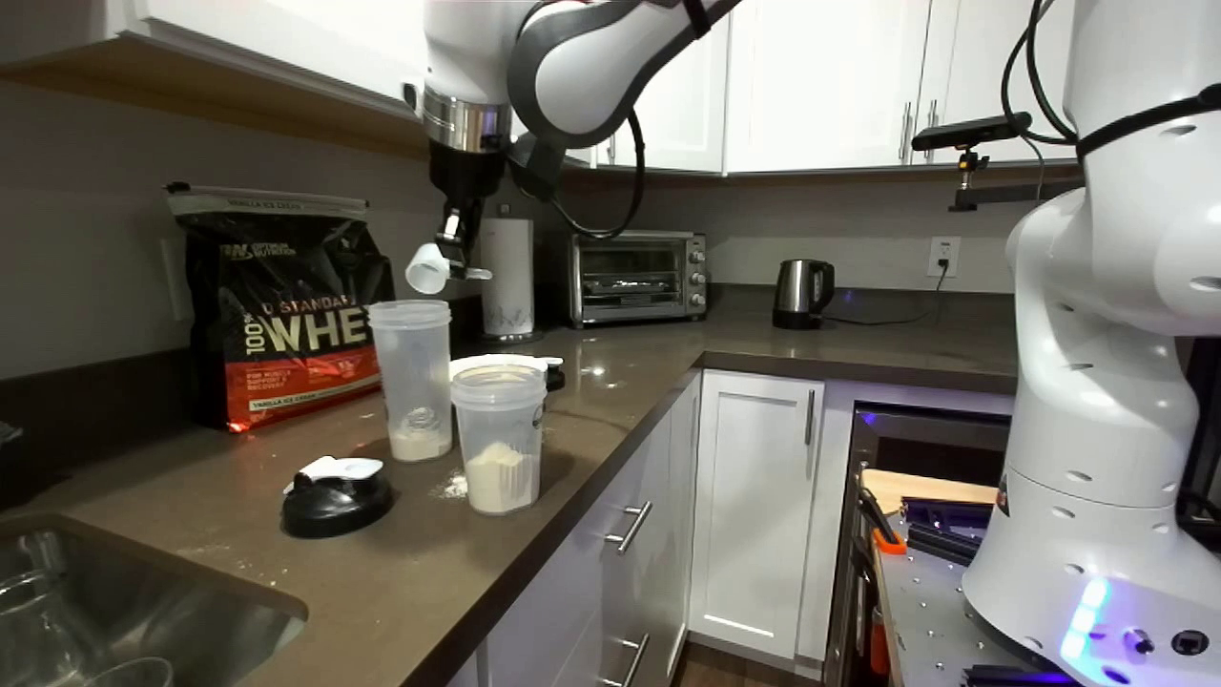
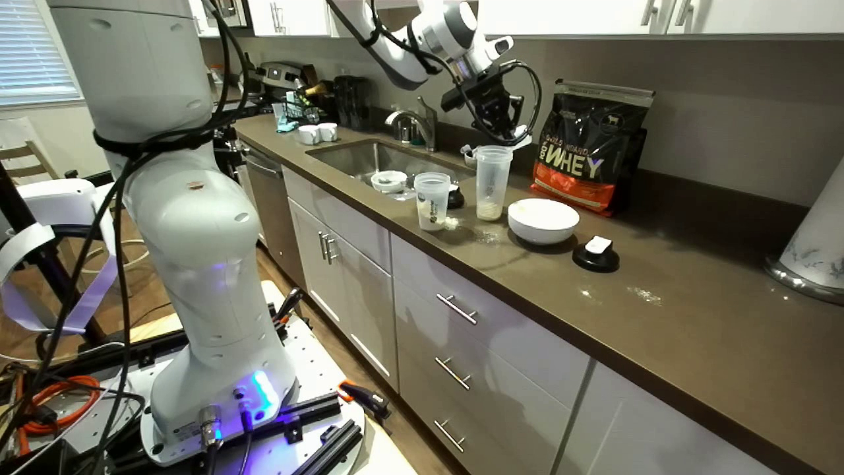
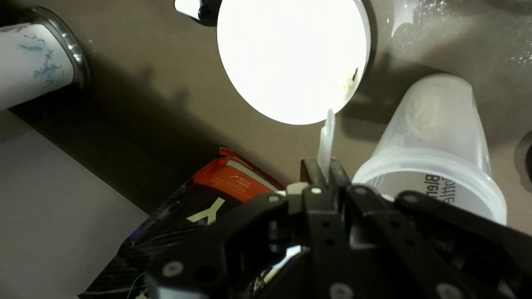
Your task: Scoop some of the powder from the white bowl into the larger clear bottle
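My gripper [image 1: 460,267] is shut on the thin handle of a white scoop [image 1: 427,269]. The handle [image 3: 327,135] sticks out between the fingertips [image 3: 326,172] in the wrist view; the scoop's cup is hidden there. The cup is tipped on its side just above the mouth of the larger clear bottle [image 1: 412,372], apart from it. That bottle stands upright with powder [image 1: 420,444] at its bottom; it also shows in the wrist view [image 3: 440,116]. The white bowl [image 2: 543,224] stands beside it; the wrist view is overexposed there, with some powder [image 3: 347,85] near its rim.
A shorter clear tub [image 1: 498,429] with powder stands beside the bottle. A black whey bag [image 1: 286,315] stands behind. Black lids [image 1: 336,498] [image 2: 597,257] lie on the counter. A sink [image 1: 143,611], a paper towel roll [image 1: 507,277] and spilled powder [image 1: 456,485] are nearby.
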Robot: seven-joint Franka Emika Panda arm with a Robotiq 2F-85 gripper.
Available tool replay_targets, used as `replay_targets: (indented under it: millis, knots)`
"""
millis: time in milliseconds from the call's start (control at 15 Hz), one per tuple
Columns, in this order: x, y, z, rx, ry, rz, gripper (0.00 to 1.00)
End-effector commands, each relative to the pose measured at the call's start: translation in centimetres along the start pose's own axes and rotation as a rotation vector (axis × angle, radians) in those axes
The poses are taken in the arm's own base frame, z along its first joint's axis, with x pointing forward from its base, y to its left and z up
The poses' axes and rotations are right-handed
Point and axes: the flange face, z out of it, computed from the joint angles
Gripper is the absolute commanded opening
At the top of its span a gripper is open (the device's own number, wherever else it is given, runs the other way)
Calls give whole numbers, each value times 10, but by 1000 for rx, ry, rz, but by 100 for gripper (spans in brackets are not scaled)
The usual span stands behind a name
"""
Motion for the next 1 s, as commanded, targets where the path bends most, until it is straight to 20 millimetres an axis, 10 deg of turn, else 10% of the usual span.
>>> replay_targets:
  millis: [0,933]
  knots:
    - [-9,12,6,31,-43,55,2]
    - [-36,45,99,88,-305,213,2]
